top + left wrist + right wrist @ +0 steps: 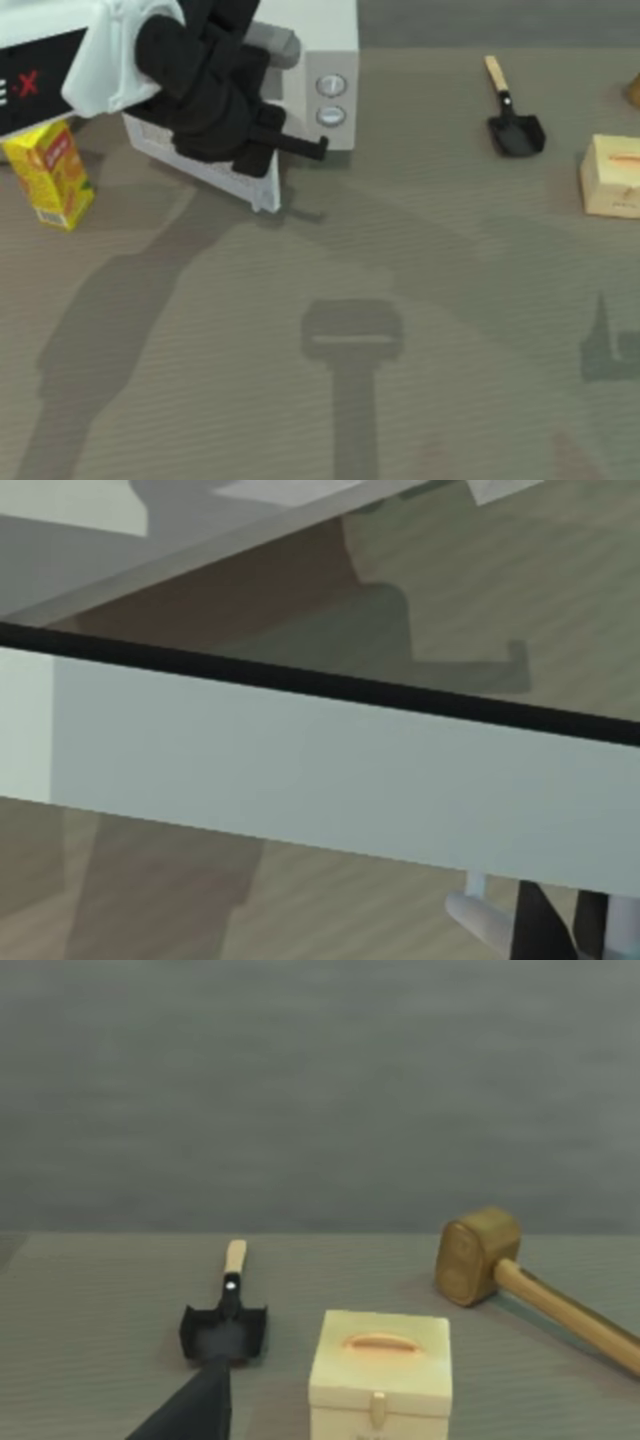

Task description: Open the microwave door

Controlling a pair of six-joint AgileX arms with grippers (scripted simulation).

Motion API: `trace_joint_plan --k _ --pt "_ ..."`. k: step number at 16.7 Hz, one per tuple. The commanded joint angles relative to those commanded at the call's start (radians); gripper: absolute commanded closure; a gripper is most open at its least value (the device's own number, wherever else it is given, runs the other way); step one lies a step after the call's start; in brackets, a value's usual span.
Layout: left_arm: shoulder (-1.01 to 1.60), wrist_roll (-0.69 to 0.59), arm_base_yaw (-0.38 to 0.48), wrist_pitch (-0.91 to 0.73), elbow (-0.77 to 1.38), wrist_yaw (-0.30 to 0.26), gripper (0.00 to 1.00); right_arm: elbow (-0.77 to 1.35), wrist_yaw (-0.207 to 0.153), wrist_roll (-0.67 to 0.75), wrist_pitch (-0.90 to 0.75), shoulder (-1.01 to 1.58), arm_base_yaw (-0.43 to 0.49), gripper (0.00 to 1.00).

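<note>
One microwave (325,40), boxy, white, smooth; two round silver knobs (331,86) stacked on its front panel, just right of left gripper (318,147). One microwave door (200,165), flat white panel, swung out from box at an angle toward table front, free edge directly under gripper and left arm (200,80); mesh window hidden beneath arm. Left gripper black, matte, blocky, reaching rightward over door's outer edge; thin black fingertips (322,147) poking past door toward knob panel; fingers look close together, clamped on anything or not: cannot tell. Left wrist view filled by long pale band of door (320,770) with dark strip along its edge; gripper shadow on table beyond.

One yellow carton (52,172), printed, rectangular, upright, well left of gripper, beside arm's white casing. One small black shovel (513,118) with pale wooden handle, scoop square and shallow, well right of gripper. One cream box (610,175), cube-like, orange oval mark on lid, small front clasp, farther right at table edge. One wooden mallet (480,1255), barrel head, long round handle, seen in right wrist view behind box (380,1372). Table (400,300) grey-brown, finely ribbed.

Right gripper (195,1405): dark tip only, low in own wrist view, near shovel (224,1325); spread of fingers: cannot tell.
</note>
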State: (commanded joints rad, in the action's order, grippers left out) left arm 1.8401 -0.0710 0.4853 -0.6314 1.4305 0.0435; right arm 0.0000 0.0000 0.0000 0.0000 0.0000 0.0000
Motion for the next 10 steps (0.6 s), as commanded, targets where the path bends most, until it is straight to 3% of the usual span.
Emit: trace_joint_plan --k 10 --pt "0.001 0.000 0.004 0.001 -0.004 -0.008 1.00 0.000 0.000 0.000 0.000 0.000 0.000 0.00"
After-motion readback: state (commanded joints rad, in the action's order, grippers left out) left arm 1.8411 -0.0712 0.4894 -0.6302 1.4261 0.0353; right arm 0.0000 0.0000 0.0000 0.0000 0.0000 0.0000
